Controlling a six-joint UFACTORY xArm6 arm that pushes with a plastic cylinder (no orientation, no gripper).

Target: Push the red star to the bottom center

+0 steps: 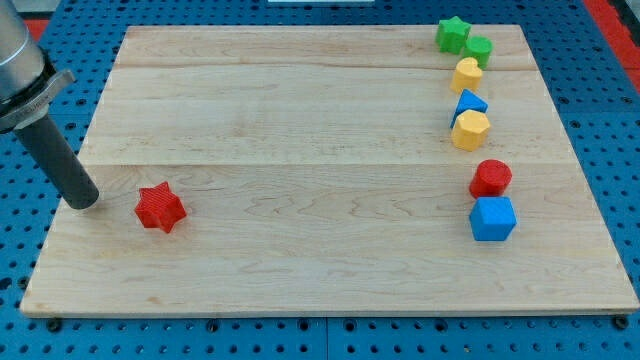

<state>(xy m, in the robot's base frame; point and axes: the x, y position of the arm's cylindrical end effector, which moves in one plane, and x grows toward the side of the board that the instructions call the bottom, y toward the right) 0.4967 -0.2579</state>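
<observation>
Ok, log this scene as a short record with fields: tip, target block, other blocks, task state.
tip: my tip rests at the board's left edge, just left of the red star, apart from it
target: red star, lower left of the wooden board
others: column at the view's right: green star, green block, yellow block, blue block, yellow hexagon, red cylinder, blue cube
task state: star not yet at bottom centre

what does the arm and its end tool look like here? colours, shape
A light grey cylindrical arm segment with a flanged collar enters at the view's top left. From it runs a straight matte dark-grey rod, round in section. My tip is blunt. No cables or markings show.
</observation>
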